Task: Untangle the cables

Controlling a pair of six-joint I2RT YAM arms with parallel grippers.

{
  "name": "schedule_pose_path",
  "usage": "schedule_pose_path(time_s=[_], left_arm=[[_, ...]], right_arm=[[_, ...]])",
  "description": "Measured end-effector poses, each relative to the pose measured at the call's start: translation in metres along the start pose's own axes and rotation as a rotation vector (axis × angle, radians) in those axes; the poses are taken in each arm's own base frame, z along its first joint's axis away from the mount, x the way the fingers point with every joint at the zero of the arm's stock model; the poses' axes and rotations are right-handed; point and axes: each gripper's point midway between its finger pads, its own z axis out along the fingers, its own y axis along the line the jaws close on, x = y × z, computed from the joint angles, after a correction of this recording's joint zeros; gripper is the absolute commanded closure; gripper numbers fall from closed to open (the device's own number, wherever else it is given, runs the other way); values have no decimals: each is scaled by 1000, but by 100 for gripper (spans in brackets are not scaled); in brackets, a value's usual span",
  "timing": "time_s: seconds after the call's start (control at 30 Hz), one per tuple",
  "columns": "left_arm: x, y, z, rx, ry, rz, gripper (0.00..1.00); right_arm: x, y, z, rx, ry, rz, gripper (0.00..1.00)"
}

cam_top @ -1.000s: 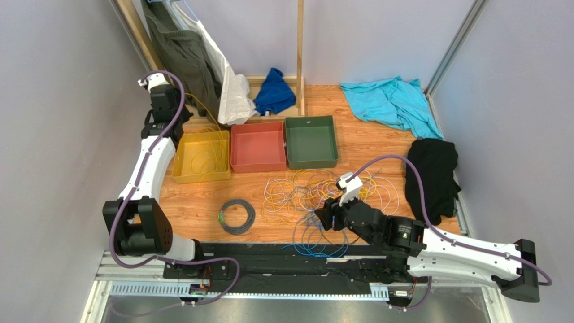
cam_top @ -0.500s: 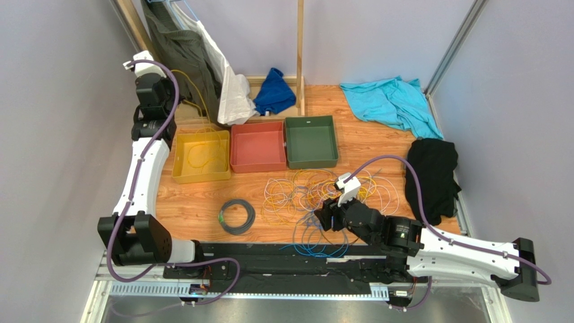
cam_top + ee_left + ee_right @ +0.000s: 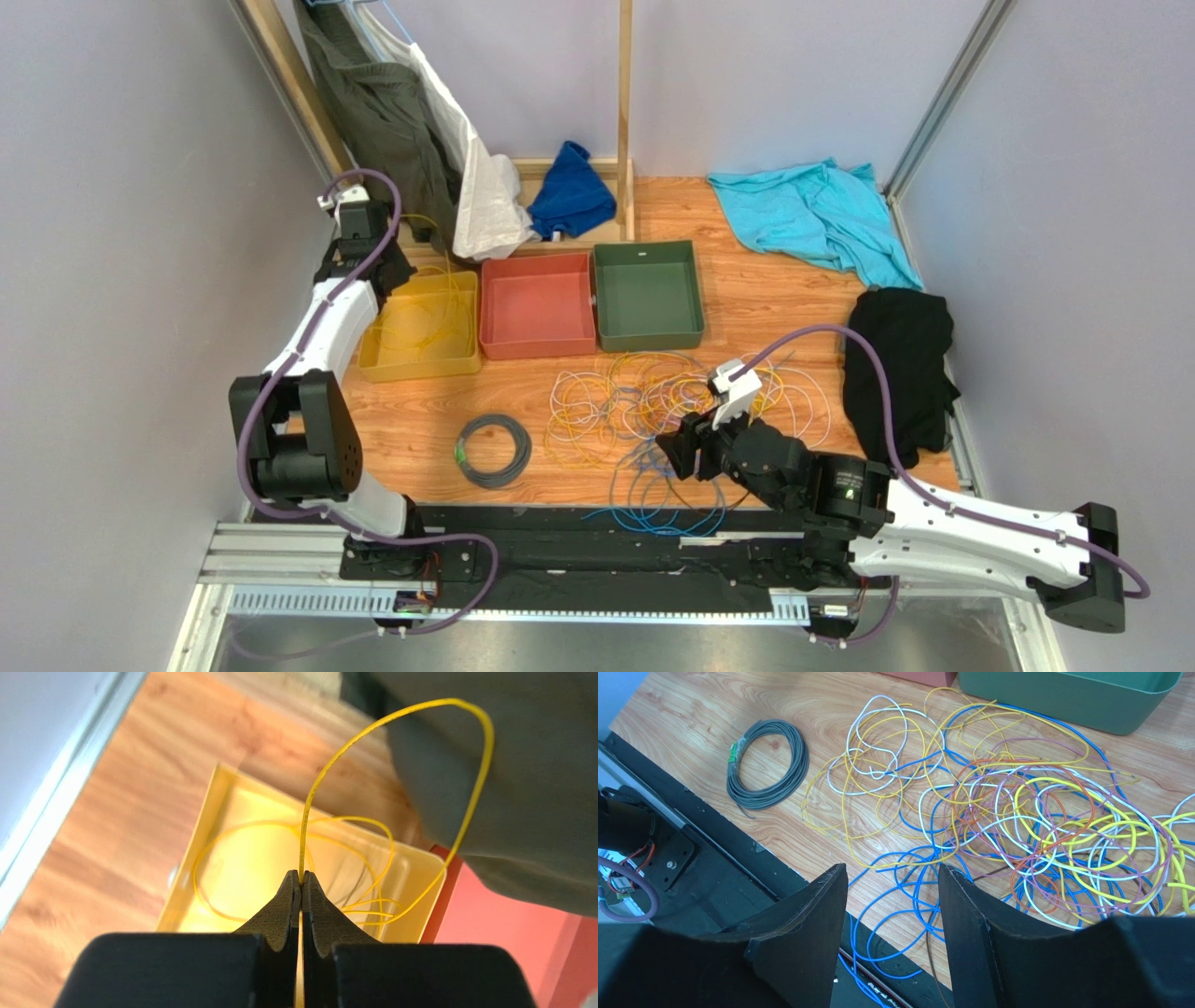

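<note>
A tangle of yellow, blue, white and orange cables [image 3: 659, 399] lies on the wooden table in front of the bins, and it fills the right wrist view [image 3: 1032, 805]. My right gripper [image 3: 892, 871] hovers open over blue loops at the tangle's near edge [image 3: 668, 451], holding nothing. A dark coil with a green tag [image 3: 494, 450] lies apart to the left [image 3: 767, 763]. My left gripper [image 3: 302, 876] is shut on a yellow cable [image 3: 393, 717] that arches up and falls back into the yellow bin [image 3: 184, 875]. In the top view it hangs above that bin's far edge [image 3: 376, 269].
Yellow [image 3: 421, 370], red [image 3: 537, 350] and green [image 3: 648, 340] bins stand in a row behind the tangle. Clothes hang at the back left [image 3: 386, 119]. A teal cloth [image 3: 814, 210] and a black cloth [image 3: 905, 364] lie at the right. Blue loops spill over the black base rail [image 3: 659, 525].
My left arm rose with the yellow cable, then came down and right toward the yellow bin. The right gripper has barely moved.
</note>
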Motion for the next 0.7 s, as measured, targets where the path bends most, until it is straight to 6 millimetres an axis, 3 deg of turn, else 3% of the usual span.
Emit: schedule_pose_path(time_s=[0.17,0.3,0.43,0.57,0.7], left_arm=[[28,10,1,-67,102,-57,100],[71,24,-3,-113,200,-98,100],[109,40,-23,-154,276,-124,100],[111,46,-28,-183,287,-125,100],[100,45,-16,-225,308,-114,100]], right_arm=[[1,0,0,-9,-8,15,46],[6,-1,0,-12,1,19,46],[7,0,-1,-20,-4,30,46],[9,1,-1,-28,2,30,46],[11,2,-1,-33,13,34,46]])
